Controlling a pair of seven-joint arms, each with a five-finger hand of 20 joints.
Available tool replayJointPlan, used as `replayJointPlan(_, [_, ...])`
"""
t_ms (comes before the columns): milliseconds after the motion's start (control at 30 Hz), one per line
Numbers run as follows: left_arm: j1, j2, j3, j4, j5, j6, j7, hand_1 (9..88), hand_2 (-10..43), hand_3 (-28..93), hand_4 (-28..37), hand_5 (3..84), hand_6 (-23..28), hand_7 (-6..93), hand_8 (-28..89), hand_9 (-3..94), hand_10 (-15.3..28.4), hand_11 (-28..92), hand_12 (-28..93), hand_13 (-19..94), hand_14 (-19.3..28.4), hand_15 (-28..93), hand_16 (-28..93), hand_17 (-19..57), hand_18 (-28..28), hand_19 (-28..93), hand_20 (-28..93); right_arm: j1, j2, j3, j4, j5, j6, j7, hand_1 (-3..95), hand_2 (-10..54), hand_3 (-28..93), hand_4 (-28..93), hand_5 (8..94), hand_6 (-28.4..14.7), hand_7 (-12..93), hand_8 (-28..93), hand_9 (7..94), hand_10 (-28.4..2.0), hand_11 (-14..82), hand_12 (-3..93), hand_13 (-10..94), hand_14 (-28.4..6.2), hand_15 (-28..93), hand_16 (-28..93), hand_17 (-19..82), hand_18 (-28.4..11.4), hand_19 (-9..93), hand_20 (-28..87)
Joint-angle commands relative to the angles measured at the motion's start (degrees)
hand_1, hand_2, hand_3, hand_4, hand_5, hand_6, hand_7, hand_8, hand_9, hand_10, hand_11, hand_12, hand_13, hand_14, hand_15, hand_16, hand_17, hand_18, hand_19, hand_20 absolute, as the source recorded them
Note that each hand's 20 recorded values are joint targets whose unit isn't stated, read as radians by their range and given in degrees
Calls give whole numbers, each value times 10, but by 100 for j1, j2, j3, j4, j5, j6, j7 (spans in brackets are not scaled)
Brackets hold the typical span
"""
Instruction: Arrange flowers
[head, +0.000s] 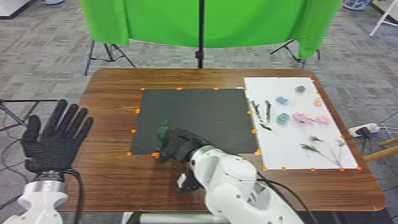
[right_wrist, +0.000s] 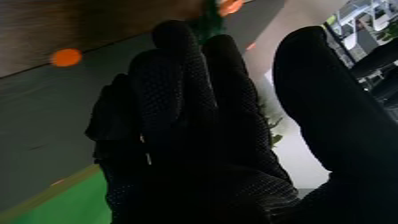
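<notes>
While the work is left to the right arm, the left hand (head: 51, 148) is held open at the table's (head: 105, 185) left edge, fingers straight and pointed away, presumably so that the working area is not crowded.

To its right, a green leafy stem (head: 163, 131) is laid upon the near left part of the dark mat (head: 204, 107), just beside the right hand (head: 182, 145). That hand is released rather than clenched: in the right wrist view its fingers (right_wrist: 182, 85) are extended and the thumb (right_wrist: 306, 85) is held apart. Whether the stem is touched by the fingertips cannot be told. The hand seems to have been brought this close so that the stem can be set or straightened, and the mat is probably meant as the ground for the arrangement.

Farther right of that hand, a white sheet (head: 282, 142) is used, it seems, as a supply area. On it the dark twigs (head: 268, 109) are placed nearest the mat, then the blue flower (head: 282, 100) and teal flower (head: 282, 119), the pink flowers (head: 309, 119) and the thin sprigs (head: 313, 149). They are spaced out, likely so that each can be picked singly.
</notes>
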Motion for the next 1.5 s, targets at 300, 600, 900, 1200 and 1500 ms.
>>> replayJointPlan(300, [256,-216,-98,-73,77,-73,183,180,190,724,-283,403,78,50,-77,337,129,122,71,238,123,167,-56,-67,112,253,95,-541,976,1478,-851,-389,1803,88,352,-95,822,-240,627,-57,126,-114,671,-202,275,195,575,-182,743,237,308,-258,932,334])
replayJointPlan(600, [565,-208,-263,-208,52,-63,413,182,182,733,-283,403,78,51,-77,337,129,123,71,238,123,169,-56,-67,112,253,95,-1890,2023,3885,-1223,-351,1653,1099,323,-95,804,-274,606,-71,119,-111,629,-213,264,191,533,-197,744,235,288,-260,914,330])
replayJointPlan(900, [626,-225,-274,-218,8,-89,514,202,155,754,-283,401,77,53,-77,337,128,123,72,240,123,170,-58,-65,111,252,94,-2903,2211,4785,-873,-600,2031,1165,315,-95,800,-282,617,-68,129,-113,614,-207,226,178,517,-189,689,201,255,-252,819,283])
replayJointPlan(1200, [606,-225,-217,-209,27,-122,503,213,142,758,-283,401,77,54,-77,337,128,122,72,241,123,173,-58,-65,112,251,95,-2922,2085,4703,-589,-1016,1655,1250,306,-95,770,-283,593,-68,136,-119,577,-205,204,172,486,-189,651,178,245,-249,808,272])
replayJointPlan(1500, [511,-208,-150,-159,2,-105,405,219,139,758,-283,401,78,54,-77,337,129,122,73,241,123,173,-59,-65,112,252,95,-2686,2077,4326,-170,-1219,2234,1395,488,-95,704,-283,708,-32,209,-104,686,-165,246,179,570,-151,647,185,289,-236,860,271])
